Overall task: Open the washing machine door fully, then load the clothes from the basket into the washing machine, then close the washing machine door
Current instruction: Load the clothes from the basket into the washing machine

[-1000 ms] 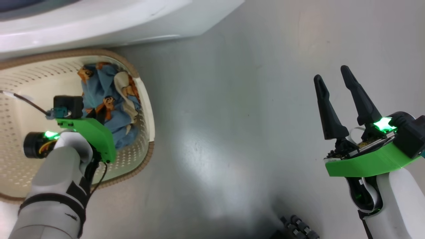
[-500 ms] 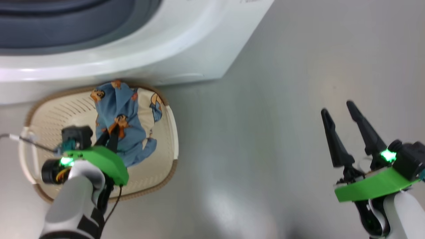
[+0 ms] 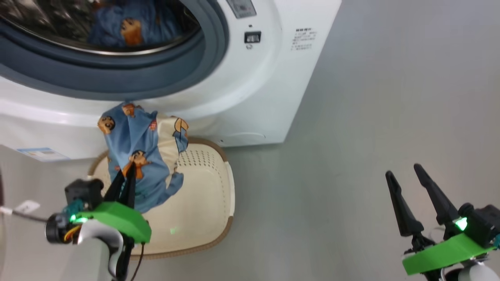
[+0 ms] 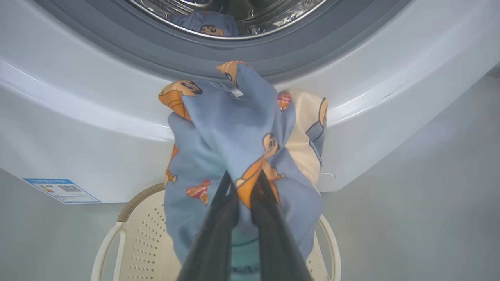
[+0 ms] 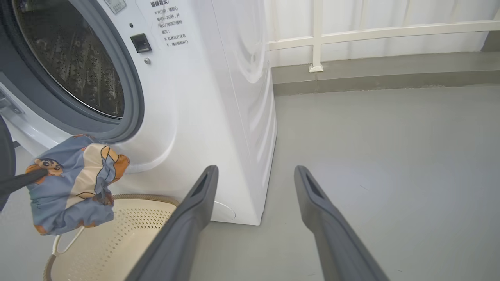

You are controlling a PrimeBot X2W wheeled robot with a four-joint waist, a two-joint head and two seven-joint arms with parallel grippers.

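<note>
My left gripper (image 3: pixel 131 171) is shut on a light-blue cartoon-print garment (image 3: pixel 136 156) of the clothes, which hangs bunched above the basket (image 3: pixel 203 203) just below the drum opening. In the left wrist view the fingers (image 4: pixel 218 218) pinch the garment (image 4: pixel 234 132) in front of the grey gasket (image 4: pixel 273 50). A second blue garment (image 3: pixel 129 27) lies inside the washing machine (image 3: pixel 265 78). The opening is uncovered and the washing machine door shows in part at the left edge of the right wrist view. At the lower right, over bare floor, my right gripper (image 3: pixel 403 169) is open and holds nothing.
The cream basket (image 5: pixel 129 234) stands on the grey floor (image 3: pixel 351 117) against the machine's front. A blue label sticker (image 3: pixel 41 154) is on the machine's lower front. A white railing (image 5: pixel 351 35) and a low kerb run behind the machine.
The head camera has tilted up, bringing the drum into view. My left gripper has lifted the garment out of the basket toward the opening. The right gripper stays open.
</note>
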